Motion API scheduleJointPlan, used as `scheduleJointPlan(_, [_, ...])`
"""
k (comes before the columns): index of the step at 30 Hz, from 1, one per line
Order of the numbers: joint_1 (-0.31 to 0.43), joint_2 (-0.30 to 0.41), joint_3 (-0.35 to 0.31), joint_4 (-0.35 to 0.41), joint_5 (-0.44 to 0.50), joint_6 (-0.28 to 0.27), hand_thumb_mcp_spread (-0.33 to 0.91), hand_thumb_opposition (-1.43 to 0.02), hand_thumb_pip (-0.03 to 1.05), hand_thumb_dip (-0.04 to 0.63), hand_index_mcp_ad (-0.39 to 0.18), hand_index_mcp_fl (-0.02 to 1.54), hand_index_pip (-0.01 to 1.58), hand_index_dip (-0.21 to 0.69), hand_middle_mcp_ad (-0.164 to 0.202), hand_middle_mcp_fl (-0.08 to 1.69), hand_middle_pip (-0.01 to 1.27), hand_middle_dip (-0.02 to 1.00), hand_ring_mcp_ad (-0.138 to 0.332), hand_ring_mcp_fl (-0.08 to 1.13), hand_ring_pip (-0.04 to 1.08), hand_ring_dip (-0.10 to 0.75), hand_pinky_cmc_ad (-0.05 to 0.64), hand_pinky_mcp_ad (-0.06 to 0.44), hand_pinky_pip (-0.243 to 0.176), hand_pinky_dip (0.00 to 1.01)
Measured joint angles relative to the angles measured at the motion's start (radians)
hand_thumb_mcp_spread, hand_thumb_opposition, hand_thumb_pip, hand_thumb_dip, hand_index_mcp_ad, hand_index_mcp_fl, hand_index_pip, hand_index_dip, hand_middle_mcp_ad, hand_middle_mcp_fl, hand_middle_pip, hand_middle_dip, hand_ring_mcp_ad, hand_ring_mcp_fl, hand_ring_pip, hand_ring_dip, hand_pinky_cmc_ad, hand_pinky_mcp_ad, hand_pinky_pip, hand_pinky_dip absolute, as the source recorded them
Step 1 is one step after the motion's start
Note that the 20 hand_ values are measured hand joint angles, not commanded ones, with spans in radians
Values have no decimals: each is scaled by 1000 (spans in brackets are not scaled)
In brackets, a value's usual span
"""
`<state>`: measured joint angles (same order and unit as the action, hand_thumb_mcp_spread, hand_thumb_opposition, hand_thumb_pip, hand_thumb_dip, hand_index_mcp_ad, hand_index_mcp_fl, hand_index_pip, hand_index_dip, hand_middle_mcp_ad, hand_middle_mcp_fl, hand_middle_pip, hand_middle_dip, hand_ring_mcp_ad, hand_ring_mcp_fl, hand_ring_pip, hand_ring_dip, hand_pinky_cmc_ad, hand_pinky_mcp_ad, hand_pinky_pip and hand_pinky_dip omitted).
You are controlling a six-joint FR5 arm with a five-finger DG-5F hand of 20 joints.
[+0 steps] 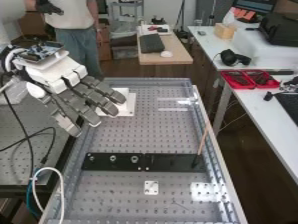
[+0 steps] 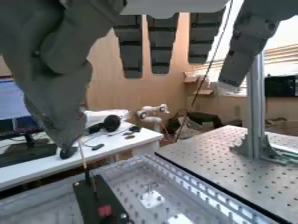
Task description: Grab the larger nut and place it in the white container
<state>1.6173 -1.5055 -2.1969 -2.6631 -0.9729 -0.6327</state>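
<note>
The hand (image 1: 85, 96) is over the bench's left side, its fingers extended and relaxed with nothing held. On the black bar (image 1: 173, 162), the larger nut (image 1: 113, 158) stands between the smaller nut (image 1: 91, 158) and the bearing (image 1: 134, 159). Behind the fingertips is the white container (image 1: 126, 108), partly covered by them. In the wrist view, the thumb and fingers of the hand (image 2: 56, 85) hang down apart from one another, above and away from the black bar (image 2: 90, 200).
A thin stick (image 1: 203, 141) rises from the bar's right end. Nearer the bench's front lies a small white plate (image 1: 151, 187). Cables (image 1: 32, 150) run along the left side. Red trays (image 1: 249, 79) sit on the side table.
</note>
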Motion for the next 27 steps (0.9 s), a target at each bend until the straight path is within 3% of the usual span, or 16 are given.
scheduleJointPlan(7, [-10,-85,-36,60,33,42,243,-848,698,176,-72,66,1044,-42,59,7,138,239,183,0,106,157,367,330,-106,721])
scheduleJointPlan(11, [-7,-129,-55,125,51,56,262,-867,700,176,-87,66,1194,-28,59,5,138,239,183,2,106,157,367,330,-106,721])
scheduleJointPlan(17, [7,-199,-87,261,70,54,267,-878,700,178,-98,40,1400,0,59,5,138,239,183,2,106,157,368,330,-106,717])
scheduleJointPlan(27, [16,-268,-105,368,60,-3,276,-878,721,176,-106,23,1520,16,58,2,138,236,185,0,138,154,368,330,-106,717])
